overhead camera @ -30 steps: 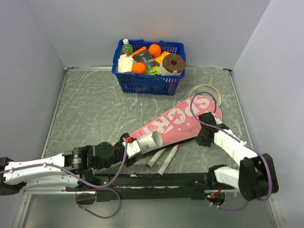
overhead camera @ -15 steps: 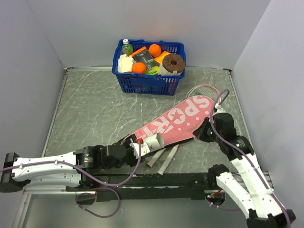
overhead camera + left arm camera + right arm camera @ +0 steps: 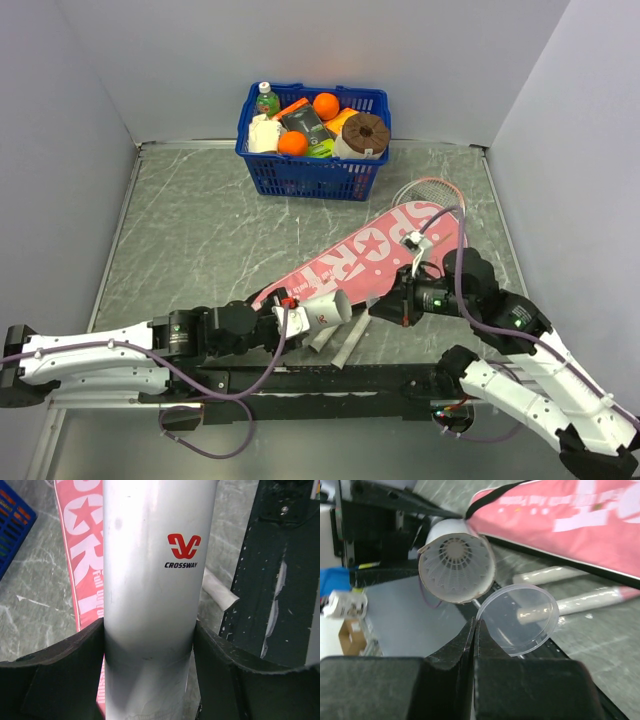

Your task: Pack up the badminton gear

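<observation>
The left pincer (image 3: 292,318) clamps the white tube (image 3: 150,595) marked "CROSSWAY". The tube lies left to right at the narrow end of the pink "SPORT" cover (image 3: 370,255), its open mouth facing right. The right pincer (image 3: 474,630), fingers together, pinches the edge of a clear lid (image 3: 520,620) just beside that mouth.

The right end effector (image 3: 474,630), jaws pressed together, pinches the edge of a clear round lid (image 3: 520,622) at centre frame. The lid sits just below the open mouth of the white tube (image 3: 444,528), which has a shuttlecock (image 3: 454,565) inside.
</observation>
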You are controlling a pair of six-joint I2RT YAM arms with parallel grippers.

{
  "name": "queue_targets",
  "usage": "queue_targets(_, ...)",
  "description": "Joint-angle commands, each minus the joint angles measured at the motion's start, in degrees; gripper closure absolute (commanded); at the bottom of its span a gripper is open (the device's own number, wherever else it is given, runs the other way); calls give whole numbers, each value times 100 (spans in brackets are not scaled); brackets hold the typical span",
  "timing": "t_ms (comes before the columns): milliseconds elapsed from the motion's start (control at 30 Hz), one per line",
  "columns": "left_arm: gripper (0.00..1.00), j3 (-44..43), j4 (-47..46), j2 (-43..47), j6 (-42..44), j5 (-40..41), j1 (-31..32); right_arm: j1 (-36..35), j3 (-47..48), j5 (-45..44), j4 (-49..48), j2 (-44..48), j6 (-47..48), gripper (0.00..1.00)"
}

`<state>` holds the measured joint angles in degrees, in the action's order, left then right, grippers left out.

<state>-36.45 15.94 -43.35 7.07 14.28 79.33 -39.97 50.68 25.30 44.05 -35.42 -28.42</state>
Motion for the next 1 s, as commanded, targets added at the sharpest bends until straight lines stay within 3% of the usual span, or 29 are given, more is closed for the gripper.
queue_targets(0, 99, 15, -487, 222, 49, -373, 21, -310, 162, 169, -607, -228, 153, 100)
queue_targets(567, 99, 50, -373, 204, 110, -462, 21, -855, 347, 572, -1697, -861, 135, 100)
queue_targets(967, 99, 85, -346, 477, 110, -356, 30, -1426, 435, 291, -1663, -1204, 197, 100)
